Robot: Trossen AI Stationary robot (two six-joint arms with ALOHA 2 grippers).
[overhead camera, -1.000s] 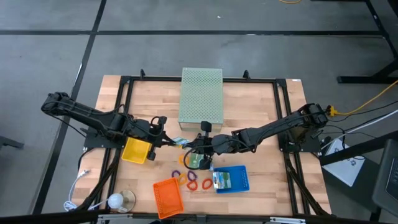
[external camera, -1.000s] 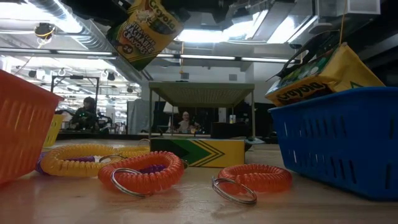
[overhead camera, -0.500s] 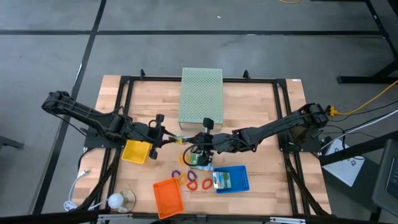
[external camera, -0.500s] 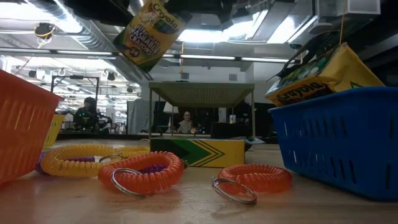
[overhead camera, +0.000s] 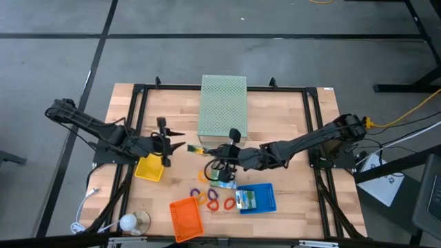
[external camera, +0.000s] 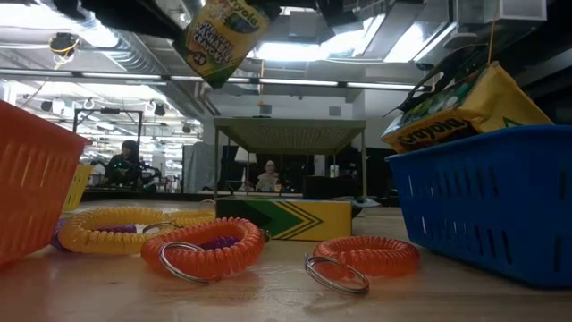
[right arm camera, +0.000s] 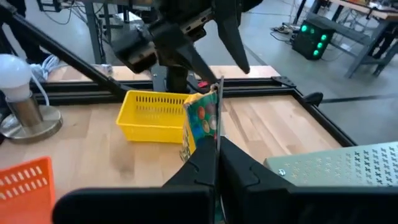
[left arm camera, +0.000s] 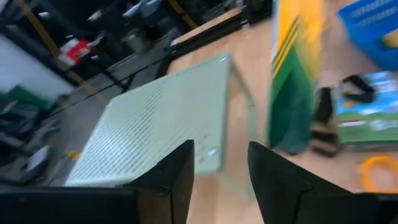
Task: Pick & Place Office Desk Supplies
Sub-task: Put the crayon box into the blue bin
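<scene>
R gripper (right arm camera: 216, 163) pinches crayon box (right arm camera: 202, 124); L gripper (left arm camera: 219, 163) open, empty.

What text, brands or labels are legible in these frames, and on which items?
"Crayola": on the crayon box hanging at the top of the low view.
"Crayola": on the crayon box in the blue tray.
Smaller print on both boxes: too blurred to read.
Printing on the box lying flat on the table: stripes only, no words readable.
</scene>
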